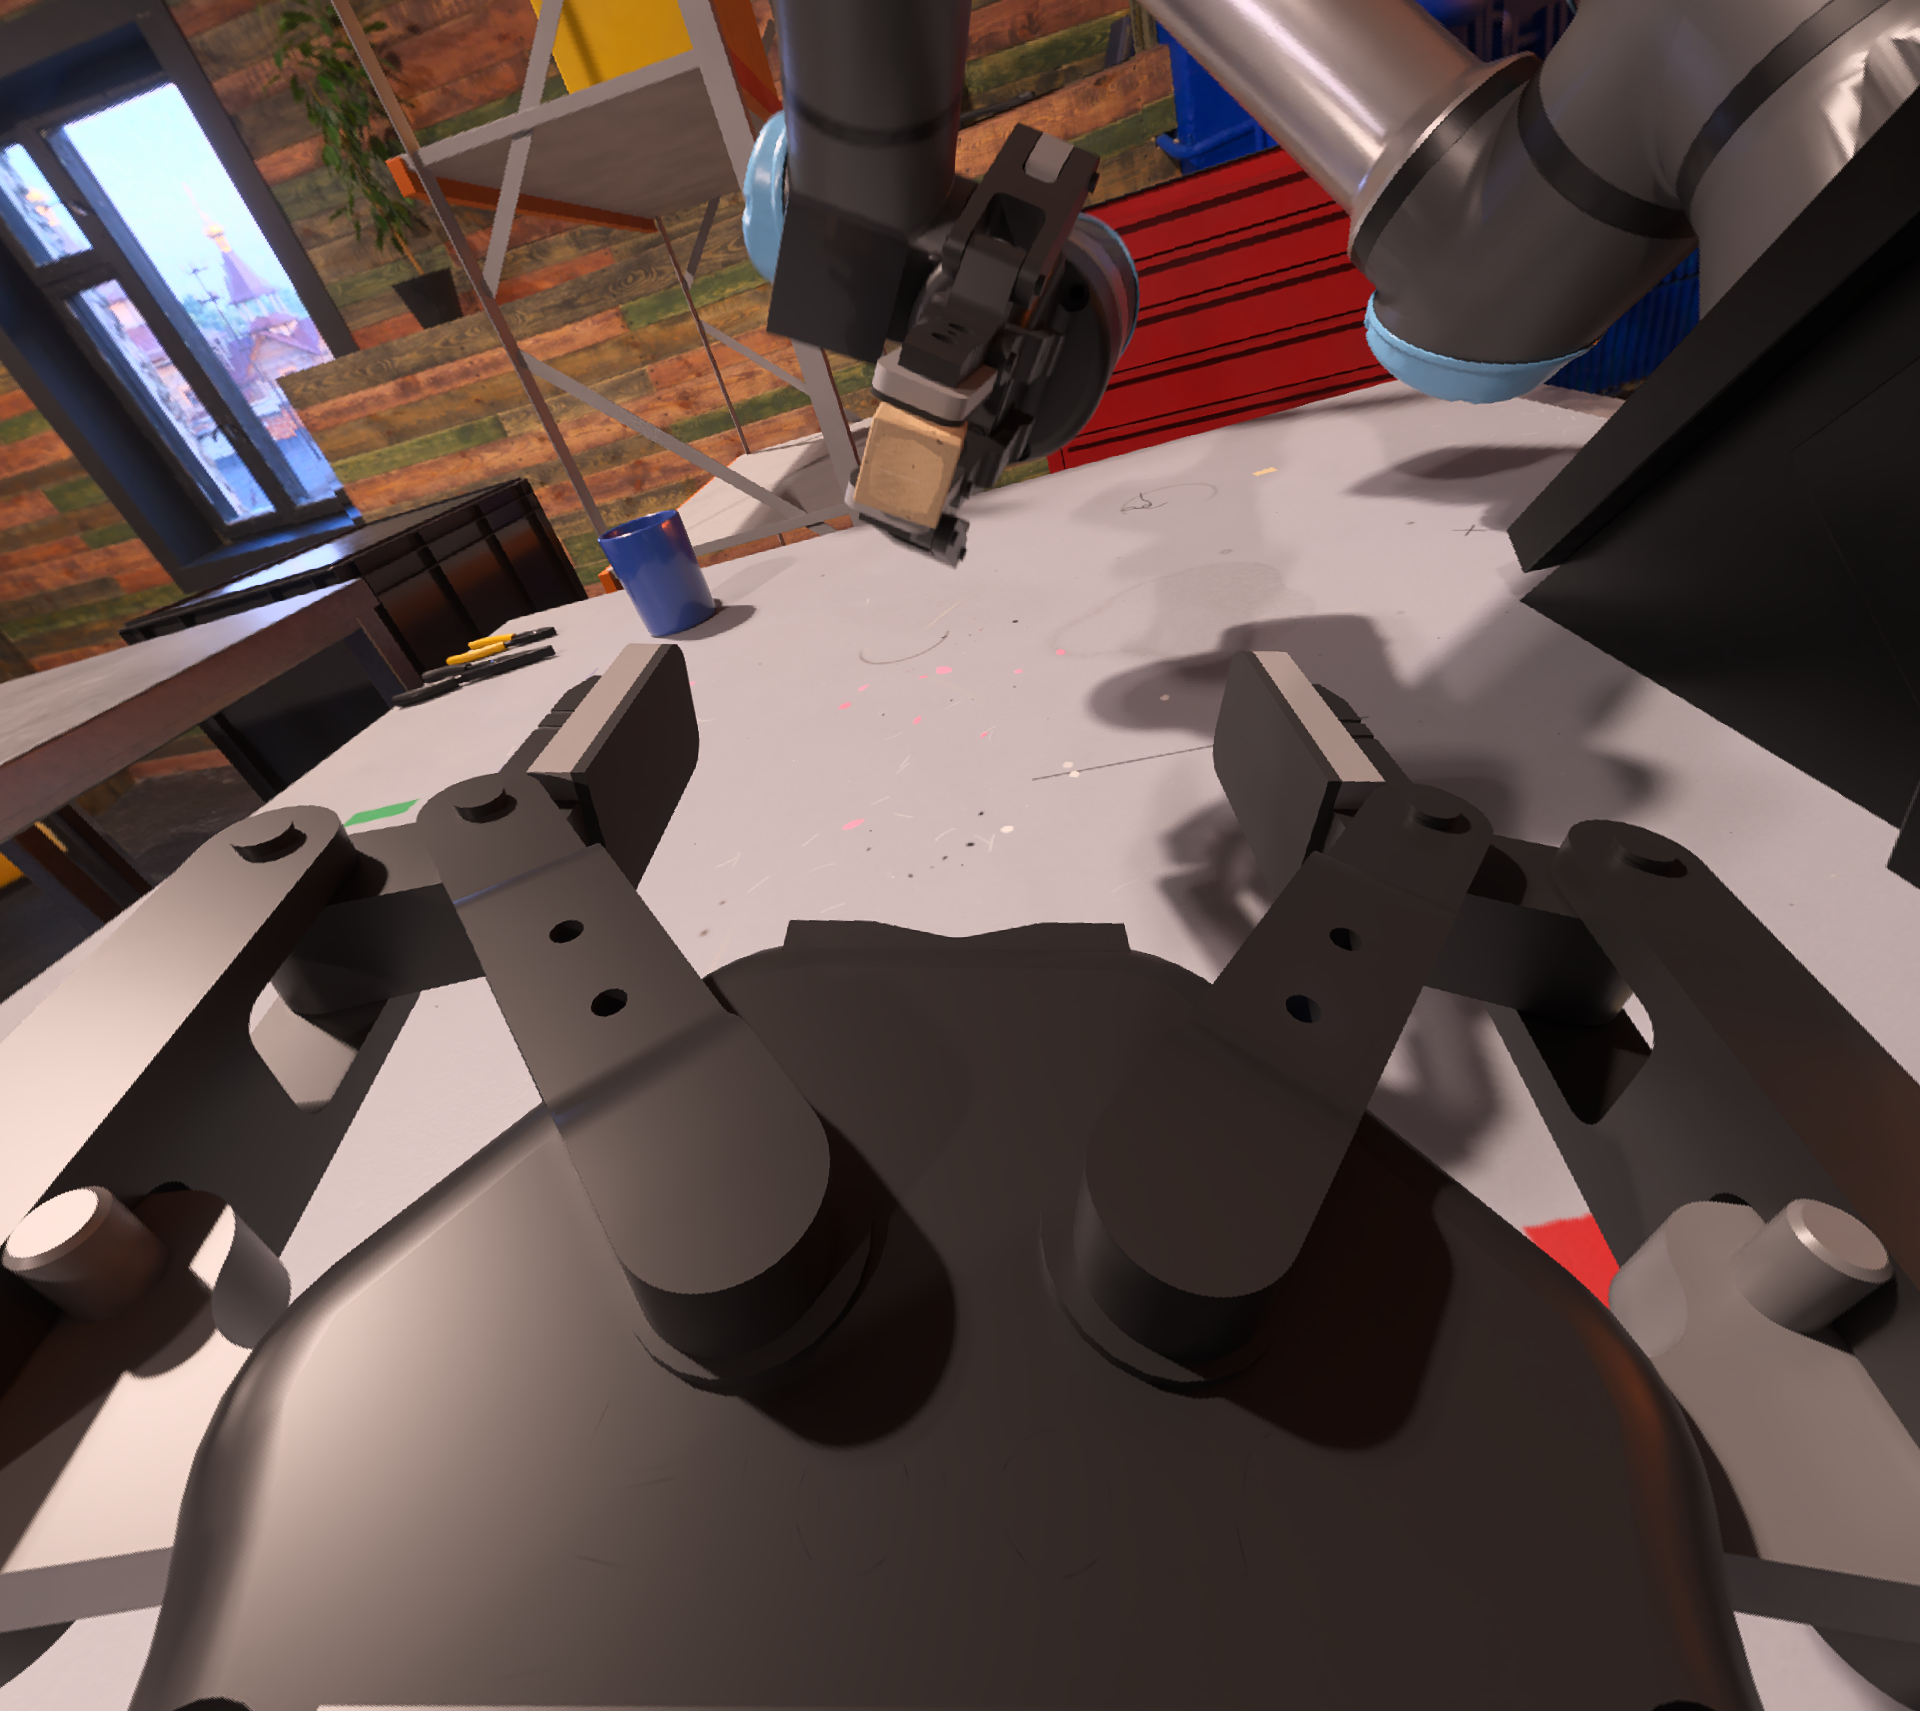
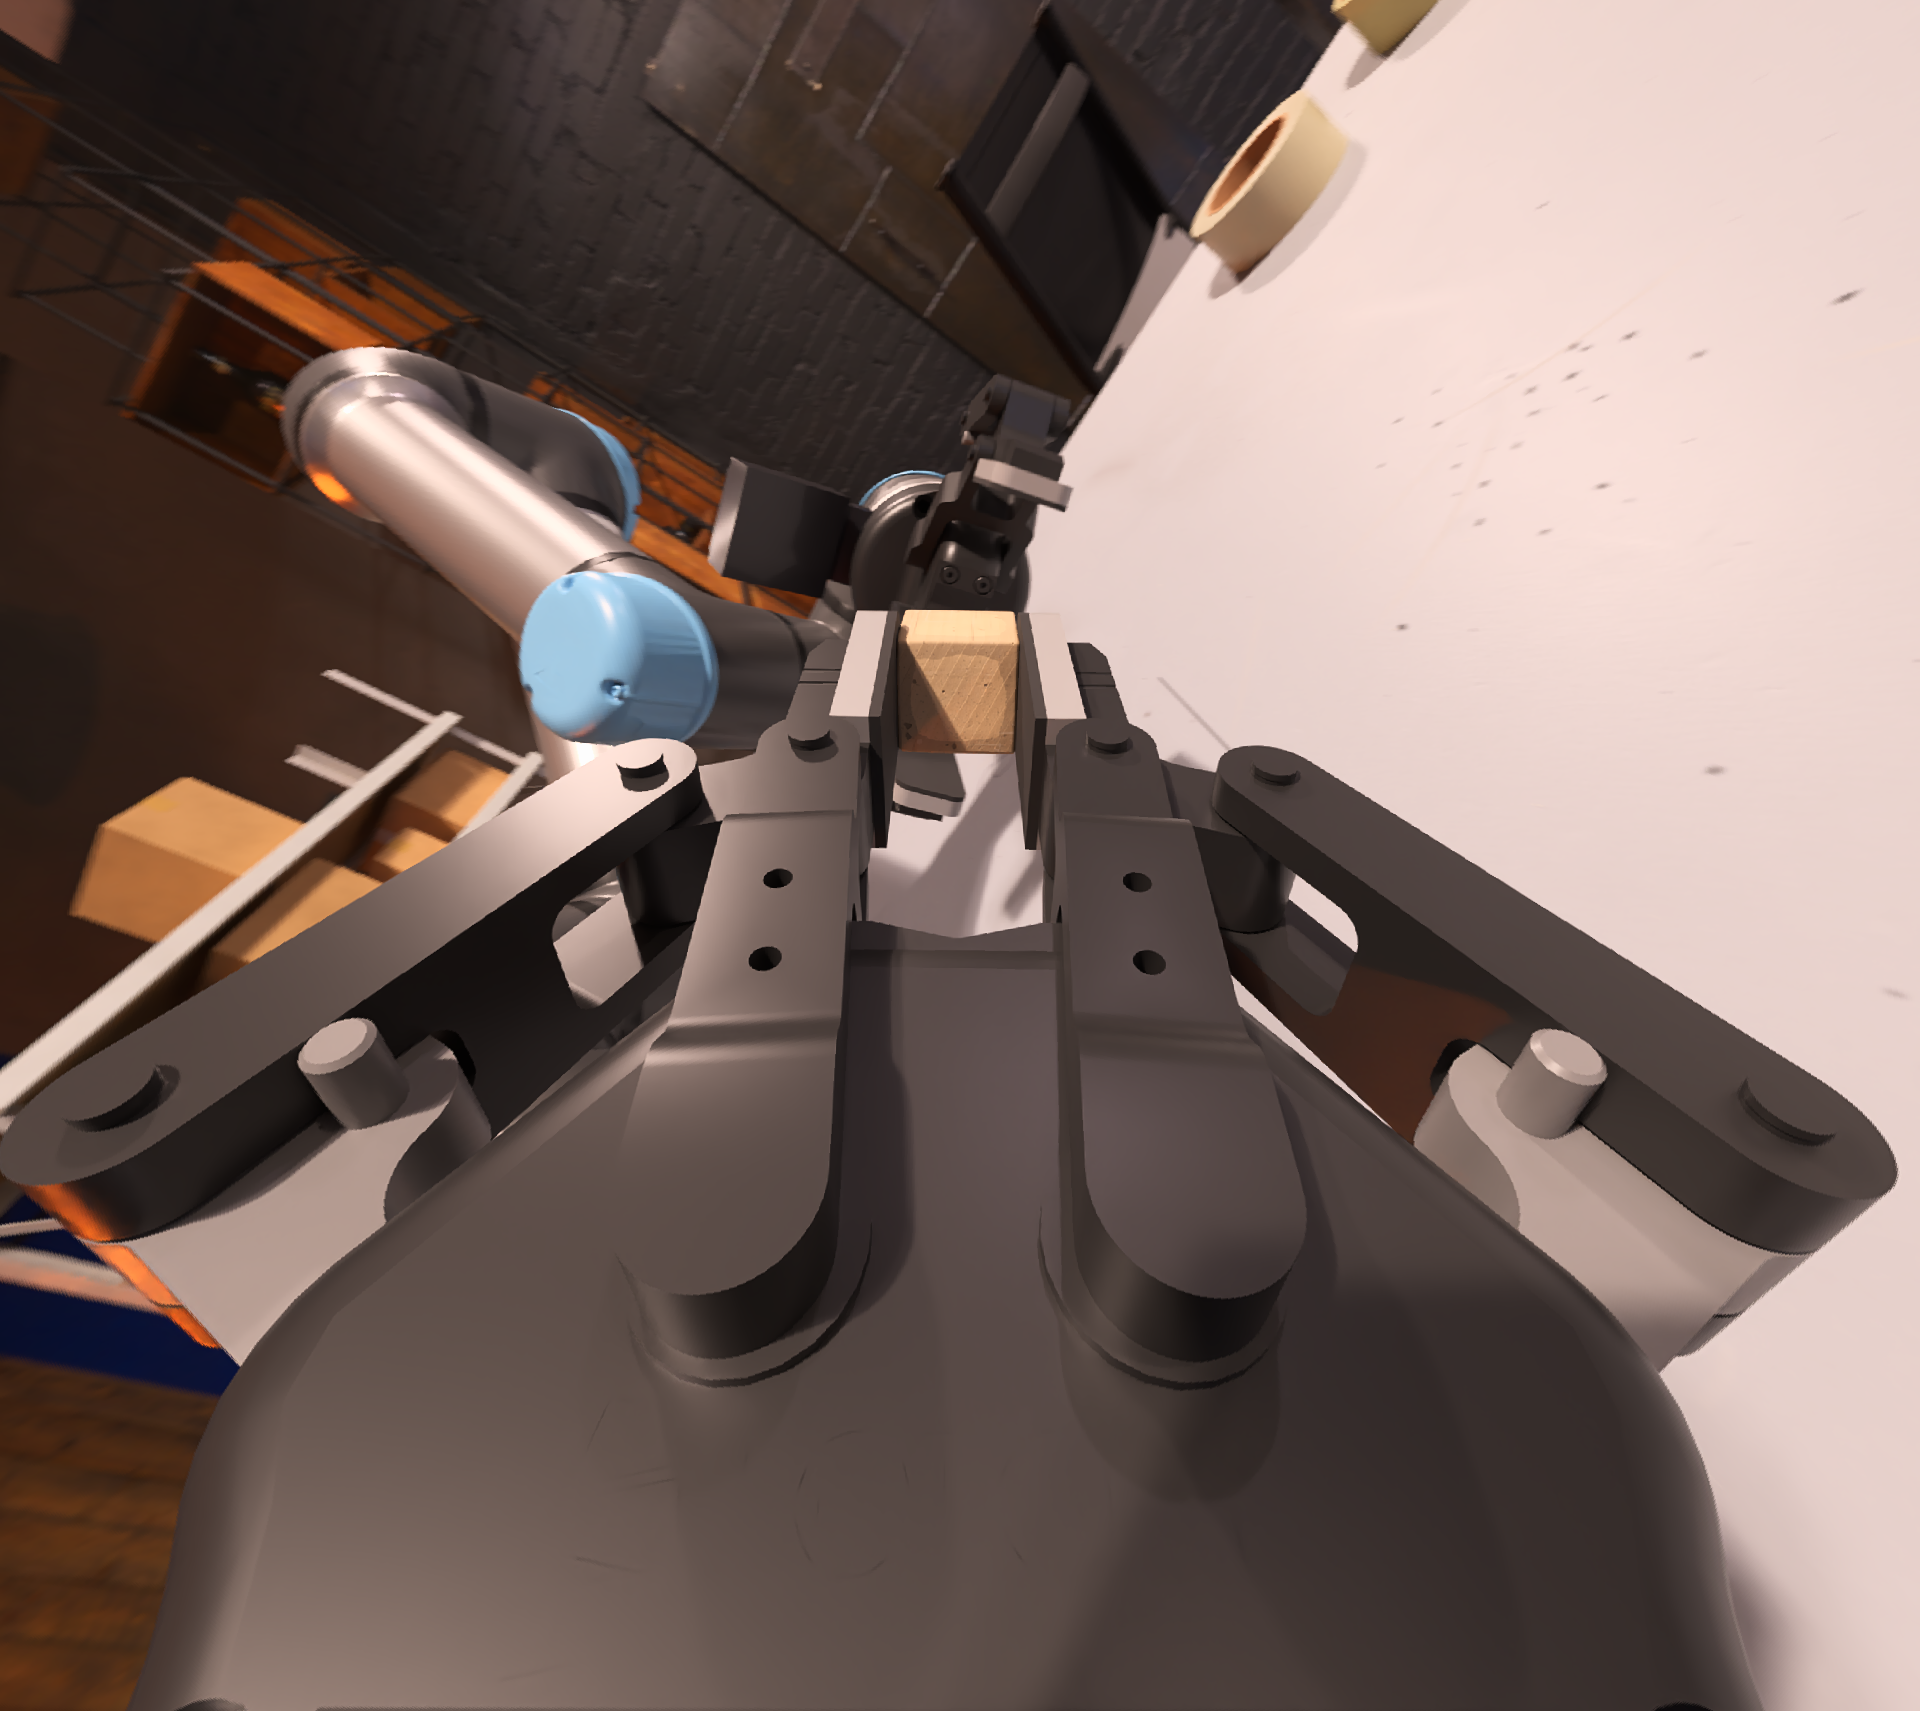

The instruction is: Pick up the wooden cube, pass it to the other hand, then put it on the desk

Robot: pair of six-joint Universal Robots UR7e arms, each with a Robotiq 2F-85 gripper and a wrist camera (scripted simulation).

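Right hand (image 2: pixel 956 685) is clamped on the wooden cube (image 2: pixel 954 679), above the desk (image 2: pixel 1507 726); left hand (image 1: pixel 956 726), fingers apart, sits near, cube's rear hidden.

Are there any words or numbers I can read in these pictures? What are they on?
Blue panel far back in the left wrist view: no lettering shows.
Desk: only pen scribbles and paint specks, no words or numbers.
Wooden cube: no writing shows.
Blue cup: no writing shows.
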